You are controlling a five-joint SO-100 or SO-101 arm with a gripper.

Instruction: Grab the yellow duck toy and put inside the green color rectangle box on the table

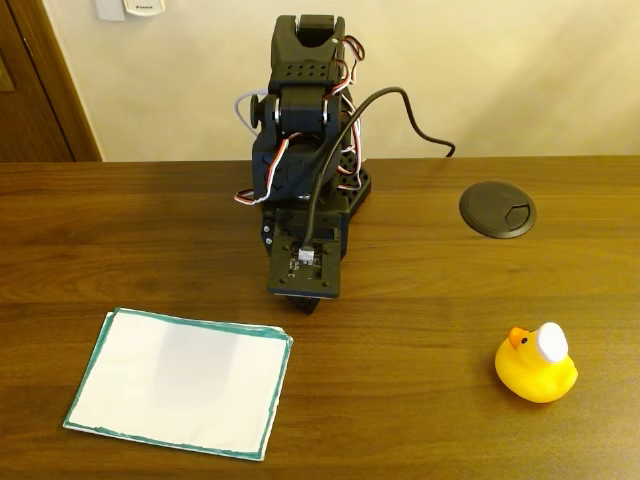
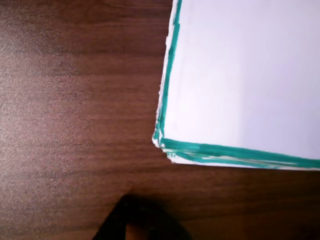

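The yellow duck toy (image 1: 537,368) stands upright on the table (image 1: 420,300) at the front right of the fixed view, its orange beak toward the left. The green-bordered white sheet (image 1: 182,382) lies flat at the front left; its corner shows in the wrist view (image 2: 245,75). The black arm is folded over its base in the middle. My gripper (image 1: 303,301) points down just above the wood, close to the sheet's far right corner and far from the duck. In the wrist view the gripper tip (image 2: 135,222) is a dark wedge, shut with nothing in it.
A round black cable grommet (image 1: 497,208) is set into the tabletop behind the duck. The arm's cable loops up toward the beige wall behind. Bare wood stretches between the sheet and the duck.
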